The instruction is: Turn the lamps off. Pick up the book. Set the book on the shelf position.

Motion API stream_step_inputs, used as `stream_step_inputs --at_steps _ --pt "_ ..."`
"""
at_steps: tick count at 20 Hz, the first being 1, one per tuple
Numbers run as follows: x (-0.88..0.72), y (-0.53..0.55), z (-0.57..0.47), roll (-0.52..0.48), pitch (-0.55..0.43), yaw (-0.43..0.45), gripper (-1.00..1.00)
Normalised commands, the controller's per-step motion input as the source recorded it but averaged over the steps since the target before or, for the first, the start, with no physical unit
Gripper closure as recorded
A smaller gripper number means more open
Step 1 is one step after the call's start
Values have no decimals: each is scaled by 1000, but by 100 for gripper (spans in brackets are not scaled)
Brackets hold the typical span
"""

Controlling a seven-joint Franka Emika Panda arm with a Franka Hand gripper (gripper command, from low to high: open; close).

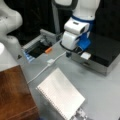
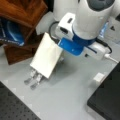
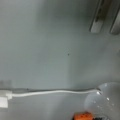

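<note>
The grey table [image 1: 100,90] spreads across both front views, matte and smooth, and the white Panda arm [image 1: 82,15] towers over its middle. At a front view's bottom left sits the shelf position [image 1: 13,95], a dark reddish-brown wooden block with a flat, glossy top. Behind the arm, at a front view's right, lies the black-topped grey metal box [image 1: 105,55], flat and boxy. The book [image 1: 61,93] rests tilted on a slotted grey metal stand [image 2: 33,77], a white rectangle with a wire coil down one long edge, just beside the wooden block and not on it. The gripper [image 1: 75,48] hangs above the table near the box, well apart from the book, holding nothing; its jaws are spread wide. A thin white cable [image 1: 42,70] snakes across the table, and a small orange piece [image 1: 48,50] lies by the dark recess.
</note>
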Motion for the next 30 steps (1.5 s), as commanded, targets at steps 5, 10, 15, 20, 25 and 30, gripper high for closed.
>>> stream_step_inputs --at_steps 5,10,15,20,25,30 --pt "437 13 48 -402 212 10 -100" --pt "374 20 -14 -465 179 24 -100" --pt "284 -6 -86 -524 163 16 -100" --pt "153 17 -202 -574 97 -7 -100" --pt "-44 93 -179 -445 88 -85 -100" --pt "-159 86 -166 -485 -15 -14 -100"
